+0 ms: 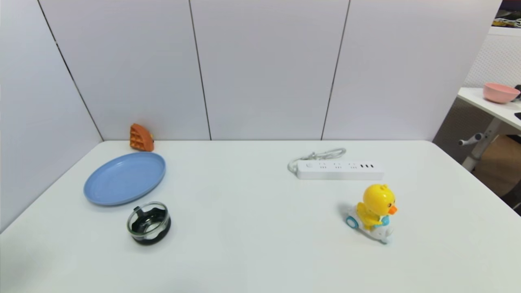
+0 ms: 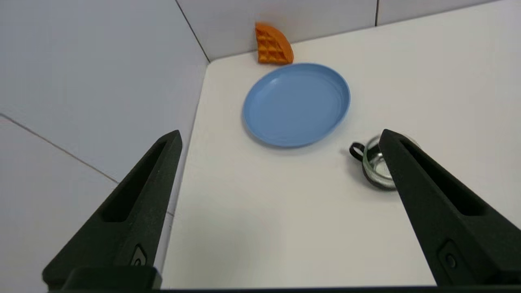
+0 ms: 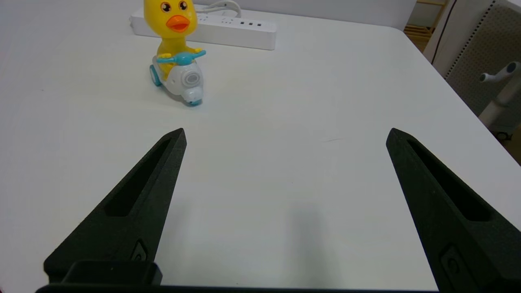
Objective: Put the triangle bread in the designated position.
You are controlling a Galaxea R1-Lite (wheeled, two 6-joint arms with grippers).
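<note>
Head camera overlooks the table [image 1: 252, 228]; wrist cameras sit lower, seemingly nearer its sides.

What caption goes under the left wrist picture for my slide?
Open left gripper above the table, facing the blue plate, with the triangle bread leaning at the wall behind it.

Left gripper [image 2: 281, 136] and right gripper [image 3: 285, 134]: matte black, long tapering wedge fingers with recessed slots and a small round fastener near each base
</note>
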